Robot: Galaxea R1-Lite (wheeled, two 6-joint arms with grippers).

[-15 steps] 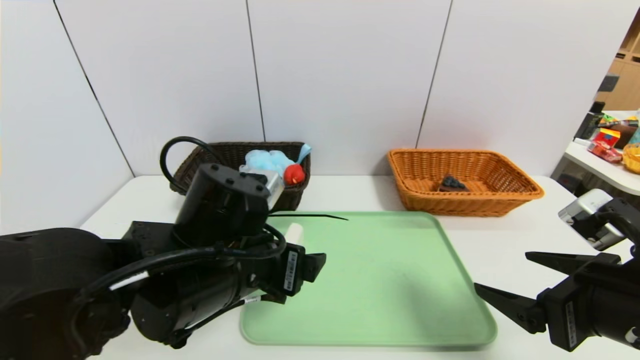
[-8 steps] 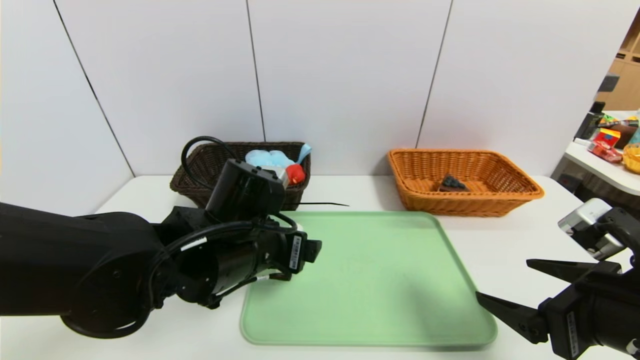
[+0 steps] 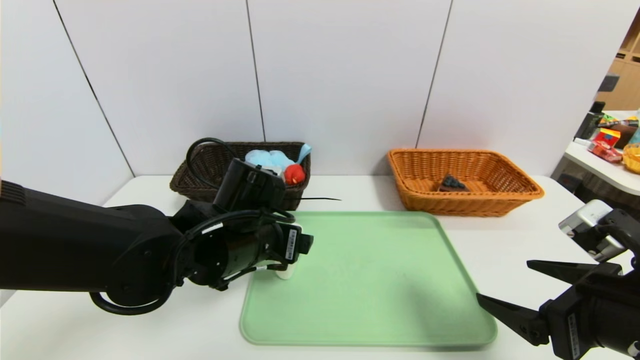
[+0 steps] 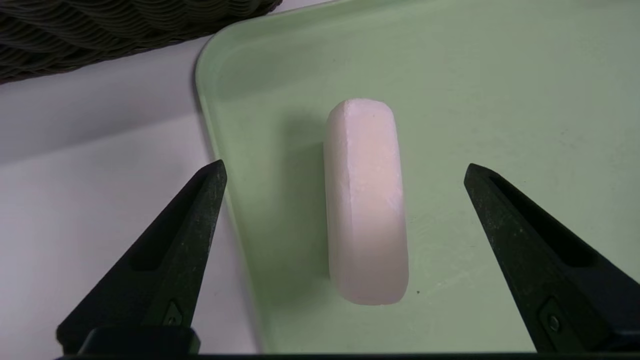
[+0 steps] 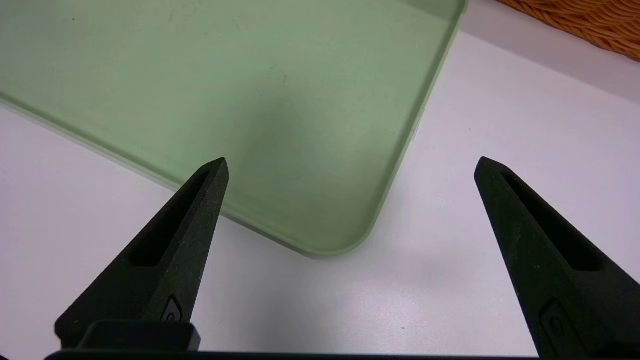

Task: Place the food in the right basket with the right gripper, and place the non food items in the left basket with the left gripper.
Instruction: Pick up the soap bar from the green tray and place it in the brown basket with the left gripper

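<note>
head: high, forward-down | wrists: close, downward | shared: green tray (image 3: 380,280)

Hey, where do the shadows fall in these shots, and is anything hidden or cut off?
Left wrist view: the white rounded soap bar casts a soft shadow on the pale green plastic tray, toward the dark brown wicker basket; the left gripper is open. Head view: the left arm hides most of the soap. Right wrist view: a dim shadow patch lies on the tray; the open right gripper is cut off.
</note>
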